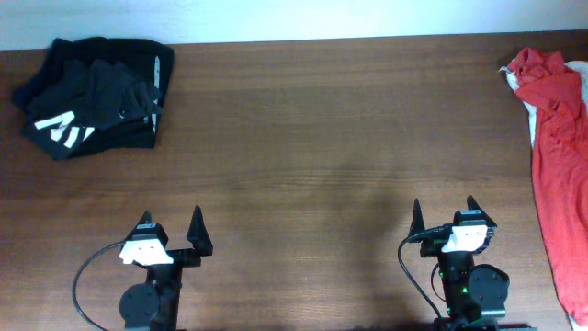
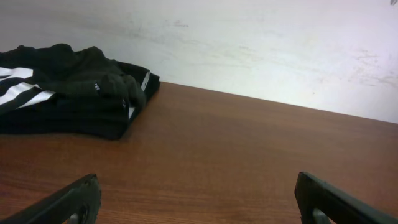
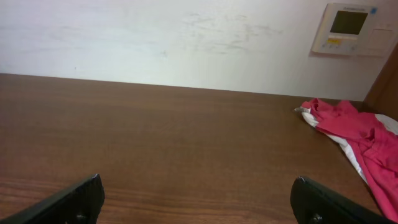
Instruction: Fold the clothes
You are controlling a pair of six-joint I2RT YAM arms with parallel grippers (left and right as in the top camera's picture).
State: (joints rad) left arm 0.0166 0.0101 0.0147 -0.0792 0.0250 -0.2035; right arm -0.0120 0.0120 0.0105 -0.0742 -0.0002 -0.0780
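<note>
While the table [image 1: 303,138] is lying bare in the middle, your red shirt [image 1: 560,156] is sitting crumpled at its right edge, unfolded, so everything is waiting; your left hand [image 1: 171,228] and right hand [image 1: 445,213] are both gaping wide, holding nothing.

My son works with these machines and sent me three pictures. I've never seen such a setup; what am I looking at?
Two robot arms sit at a wooden table. One picture looks down from above; the other two come from cameras on each wrist, with that arm's own fingers at the bottom corners. The left tool and right tool are both open and hold nothing. A pile of black garments with white stripes lies at the far left. A red-orange T-shirt lies crumpled along the right edge, with something white beneath it. It is not yet folded.
</note>
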